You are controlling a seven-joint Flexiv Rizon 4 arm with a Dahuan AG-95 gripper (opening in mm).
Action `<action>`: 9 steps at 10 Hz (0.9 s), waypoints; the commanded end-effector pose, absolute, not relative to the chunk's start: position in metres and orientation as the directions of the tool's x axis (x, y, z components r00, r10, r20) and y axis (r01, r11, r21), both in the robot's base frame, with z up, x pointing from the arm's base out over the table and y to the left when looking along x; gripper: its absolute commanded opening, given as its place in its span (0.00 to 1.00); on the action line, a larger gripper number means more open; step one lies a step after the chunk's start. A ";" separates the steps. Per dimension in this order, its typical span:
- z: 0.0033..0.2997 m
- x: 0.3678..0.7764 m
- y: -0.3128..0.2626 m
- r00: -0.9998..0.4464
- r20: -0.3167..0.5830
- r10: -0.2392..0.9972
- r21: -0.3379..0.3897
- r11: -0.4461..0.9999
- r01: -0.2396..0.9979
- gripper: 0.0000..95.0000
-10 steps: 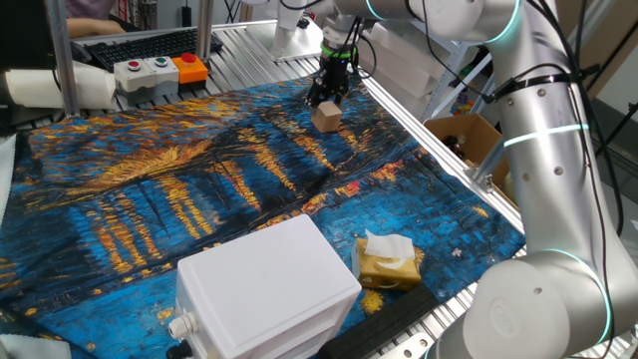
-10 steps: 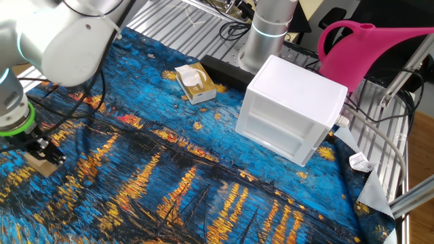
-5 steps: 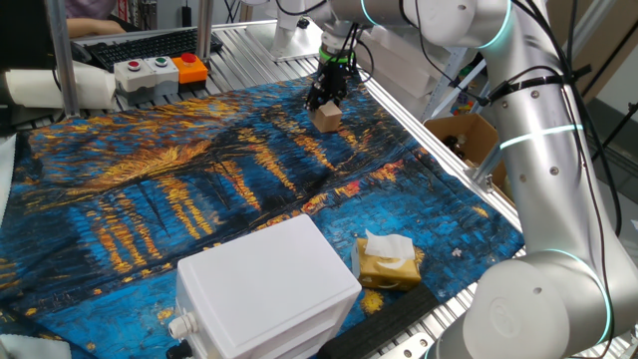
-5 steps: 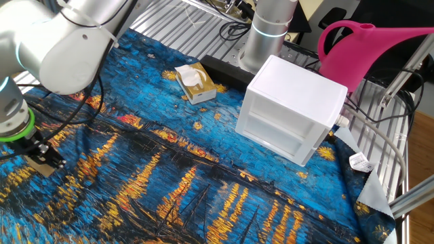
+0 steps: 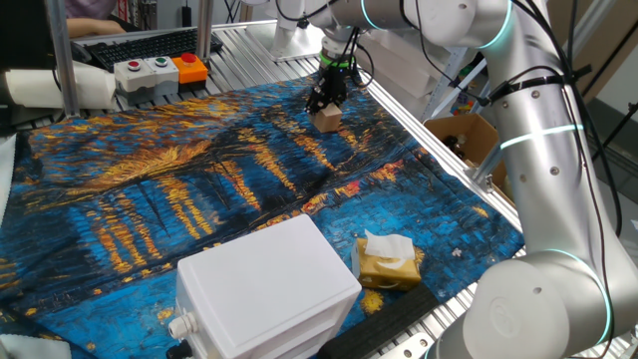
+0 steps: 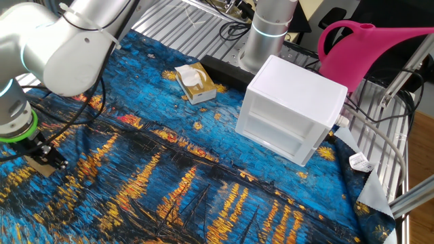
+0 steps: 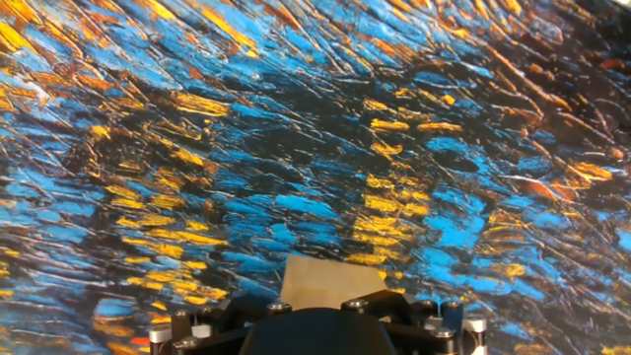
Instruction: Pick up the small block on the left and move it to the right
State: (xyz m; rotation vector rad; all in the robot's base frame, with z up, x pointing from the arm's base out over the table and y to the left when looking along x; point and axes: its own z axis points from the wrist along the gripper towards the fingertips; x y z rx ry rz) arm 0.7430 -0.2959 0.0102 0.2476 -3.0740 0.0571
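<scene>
Gripper (image 5: 326, 100) spread wide, empty, poised right over the one small block (image 5: 326, 119) at the cloth's far edge; one cardboard box (image 5: 469, 137), contents unclear. Other side: one white box (image 6: 293, 108), hollow. Hand camera: block (image 7: 328, 284) beneath

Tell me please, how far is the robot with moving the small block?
Done: the tool is down at the small block, pointing down at it, jaws wide open. In hand: no grasp yet; the block rests on the blue cloth, and the hand view shows its top just ahead of the tool body. Left: close on it, lift, carry it to the other side, release.
</scene>
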 end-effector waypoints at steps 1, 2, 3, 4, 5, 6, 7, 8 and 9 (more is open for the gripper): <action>0.010 0.743 -0.296 -0.985 0.061 -0.164 -0.019 0.986 -0.166 0.40; 0.009 0.743 -0.297 -0.984 0.061 -0.167 -0.018 0.986 -0.168 0.20; 0.009 0.743 -0.297 -0.984 0.060 -0.168 -0.017 0.985 -0.170 0.20; 0.008 0.743 -0.297 -0.984 0.059 -0.170 -0.015 0.985 -0.171 0.00; 0.007 0.743 -0.297 -0.983 0.059 -0.172 -0.014 0.985 -0.173 0.00; 0.007 0.743 -0.298 -0.983 0.058 -0.173 -0.014 0.985 -0.175 0.00; 0.007 0.742 -0.298 -0.983 0.058 -0.173 -0.013 0.985 -0.175 0.00; 0.007 0.742 -0.298 -0.983 0.058 -0.173 -0.010 0.985 -0.174 0.00; 0.007 0.742 -0.298 -0.982 0.057 -0.178 -0.009 0.984 -0.179 0.00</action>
